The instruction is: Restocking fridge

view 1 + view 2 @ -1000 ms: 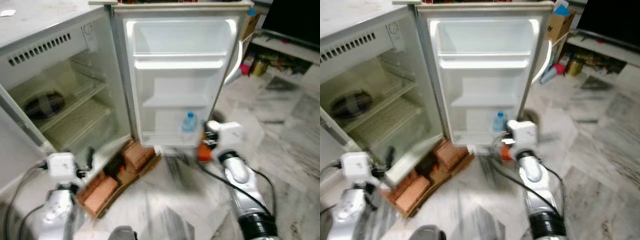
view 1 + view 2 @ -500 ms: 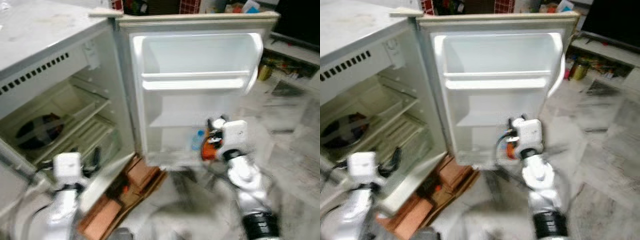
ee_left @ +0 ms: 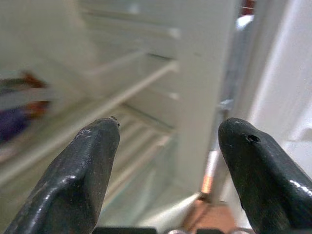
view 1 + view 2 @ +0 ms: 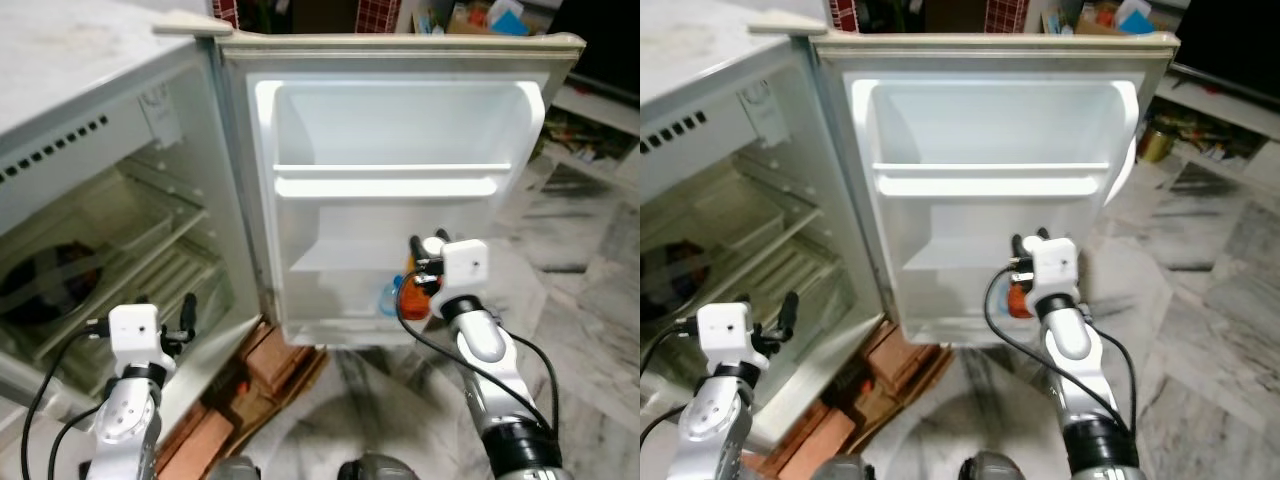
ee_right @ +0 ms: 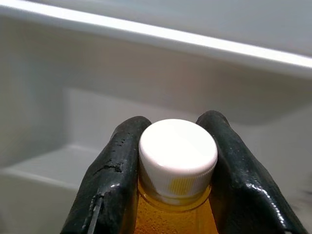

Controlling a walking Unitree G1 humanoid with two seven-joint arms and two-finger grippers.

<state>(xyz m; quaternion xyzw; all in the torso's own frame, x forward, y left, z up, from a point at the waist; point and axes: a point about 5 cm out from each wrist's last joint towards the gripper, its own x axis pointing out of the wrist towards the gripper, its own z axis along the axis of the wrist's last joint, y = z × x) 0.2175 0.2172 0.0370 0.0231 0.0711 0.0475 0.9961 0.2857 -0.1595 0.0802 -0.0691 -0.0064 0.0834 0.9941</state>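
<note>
The right gripper [image 5: 175, 161] is closed on an orange drink bottle [image 5: 171, 219], its two black fingers [image 5: 114, 165] pinching just below the white screw cap [image 5: 178, 153]. The bottle hangs in front of the lower part of the open fridge door [image 4: 400, 200], close to the bottom door rack [image 4: 345, 325]. Judging by the amber liquid up at the neck, it is probably full and fairly heavy for so small a grip. The plastic will likely be stiff at the threaded neck and softer lower down, and smooth enough to slip. The neck under the cap seems the sound place to hold, since the cap's rim stops the bottle sliding down through the fingers, though it may swing from there.

A small water bottle [image 4: 388, 297] with a blue cap already stands in the bottom door rack, just beside the orange one. The upper door shelf [image 4: 390, 185] and the middle ledge [image 4: 345, 258] hold nothing. Inside the fridge [image 4: 110, 230], clear and slatted shelves [image 4: 160, 270] show, with a dark, blurred item [image 4: 35, 285] lying at the left; what it is cannot be told.

The left gripper [image 3: 165, 146] has its fingers spread wide and holds nothing, low before the fridge compartment. Brick-coloured blocks [image 4: 270, 360] lie on the marble floor [image 4: 590, 330] under the door
</note>
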